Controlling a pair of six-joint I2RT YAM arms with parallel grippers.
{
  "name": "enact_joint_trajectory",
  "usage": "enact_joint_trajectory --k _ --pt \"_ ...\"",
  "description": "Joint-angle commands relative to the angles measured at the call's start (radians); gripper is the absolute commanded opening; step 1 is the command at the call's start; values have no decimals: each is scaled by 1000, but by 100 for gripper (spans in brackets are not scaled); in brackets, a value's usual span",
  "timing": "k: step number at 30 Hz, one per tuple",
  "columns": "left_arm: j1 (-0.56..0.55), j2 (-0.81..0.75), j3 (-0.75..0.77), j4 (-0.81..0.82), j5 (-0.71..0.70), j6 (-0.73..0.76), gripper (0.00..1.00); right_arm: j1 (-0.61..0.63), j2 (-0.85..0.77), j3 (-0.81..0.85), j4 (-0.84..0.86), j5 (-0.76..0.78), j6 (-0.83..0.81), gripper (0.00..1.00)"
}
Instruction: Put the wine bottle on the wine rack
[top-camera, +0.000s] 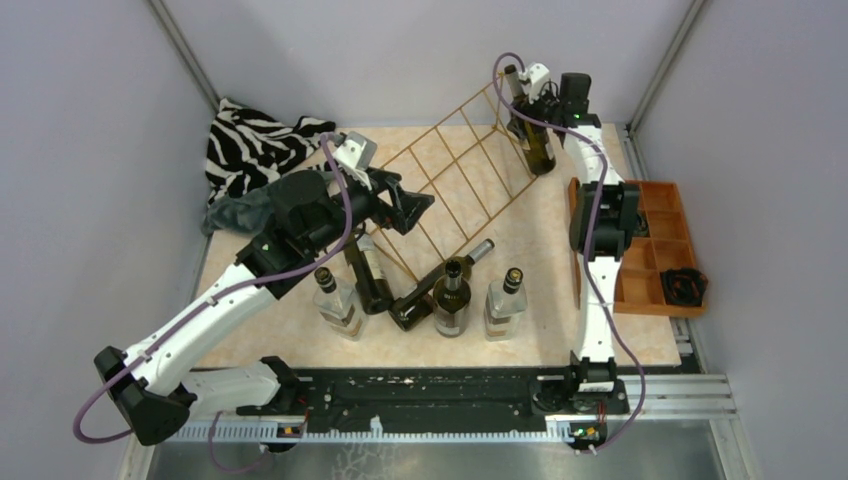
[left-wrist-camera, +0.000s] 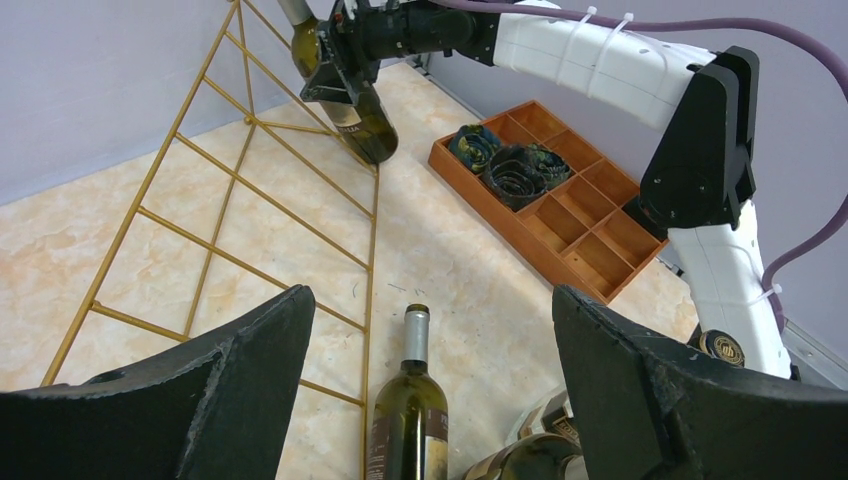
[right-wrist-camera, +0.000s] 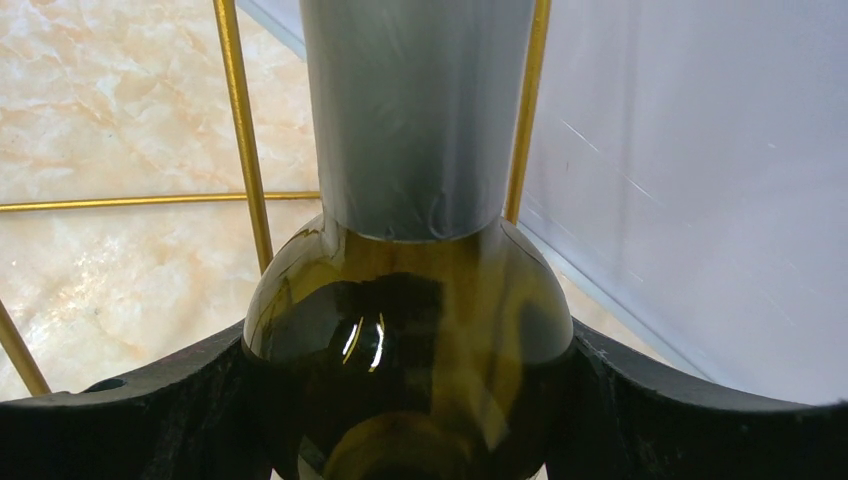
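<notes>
**Right claw grips wine bottle at the rack's far end**

Overhead view: at upper right, the right claw (top-camera: 528, 100) clamps a tilted dark green wine bottle (top-camera: 538, 140) at the end of the gold wine rack (top-camera: 455, 180) on the counter (top-camera: 550, 250). The left claw (top-camera: 415, 208) hovers wide open, centre left.

Left wrist view: a second bottle (left-wrist-camera: 410, 420) shows between its fingers.

Right wrist view: the held bottle's shoulder fills the claw.

Right gripper (top-camera: 528, 105): gripping the bottle (top-camera: 540, 150), holding it at the rack's far right end.
Rack (top-camera: 455, 185): lying slanted across mid-table.
Left gripper (top-camera: 418, 205): hovering, jaws spread, over the rack's left edge.
Spare bottles (top-camera: 452, 297): standing and lying in front.
</notes>
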Motion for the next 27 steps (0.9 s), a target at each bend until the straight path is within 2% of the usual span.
enact_joint_trajectory --k 1,19,27 --pt "4 4 -10 38 4 -7 95 18 37 46 27 3 15 75" --pt "4 16 -5 41 3 -7 95 20 57 55 38 17 21 83" --pt "4 10 0 41 16 -11 95 13 -37 4 69 11 53 92"
